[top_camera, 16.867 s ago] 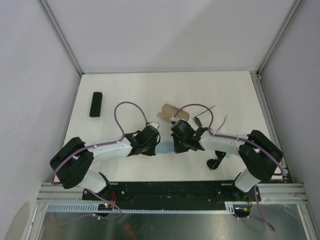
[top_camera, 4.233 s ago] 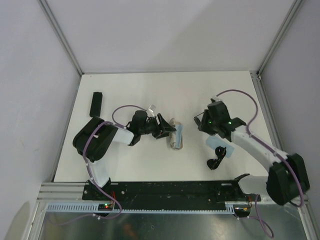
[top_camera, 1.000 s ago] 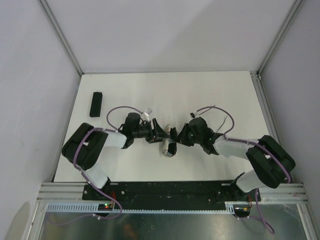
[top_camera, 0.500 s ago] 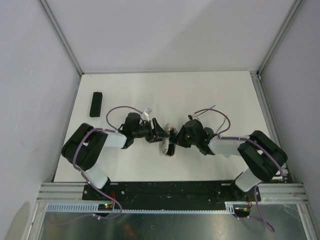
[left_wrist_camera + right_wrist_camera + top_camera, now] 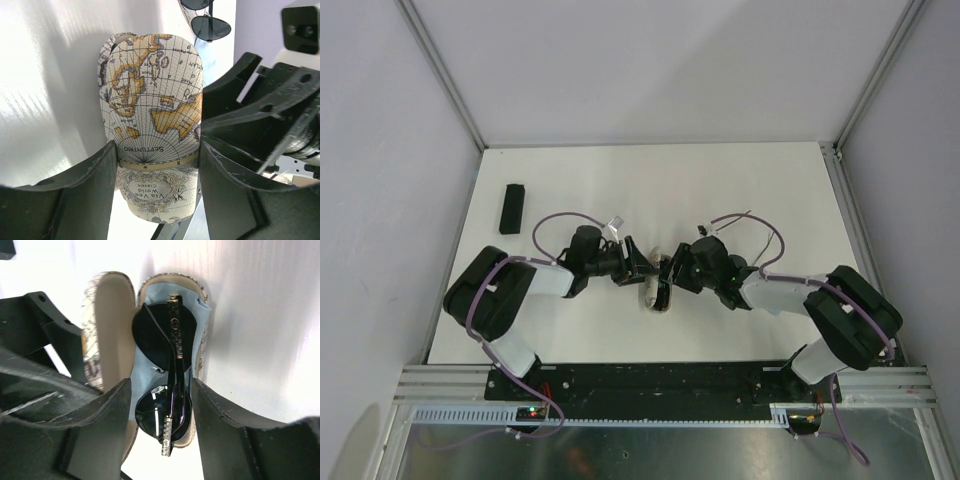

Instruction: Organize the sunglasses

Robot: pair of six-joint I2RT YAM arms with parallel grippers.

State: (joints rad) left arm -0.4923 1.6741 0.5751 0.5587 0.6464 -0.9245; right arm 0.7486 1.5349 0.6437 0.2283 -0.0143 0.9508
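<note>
A folded pair of sunglasses (image 5: 167, 360) with rounded dark lenses lies on a blue cloth (image 5: 150, 300) inside the open beige map-patterned case (image 5: 657, 297). My right gripper (image 5: 161, 400) is open, with one finger on each side of the sunglasses and not touching them. My left gripper (image 5: 157, 150) is shut on the case's lid (image 5: 152, 105), which stands up from the base. In the top view the left gripper (image 5: 638, 268) and the right gripper (image 5: 670, 274) meet over the case at the table's middle front.
A black oblong case (image 5: 512, 208) lies at the far left of the white table (image 5: 650, 190). Walls and metal rails enclose the table on three sides. Both arms' purple cables arch over the area around the beige case.
My right gripper has opened and let go of the sunglasses, which now rest in the case. It has drawn back slightly. The left gripper and the lid have moved.
</note>
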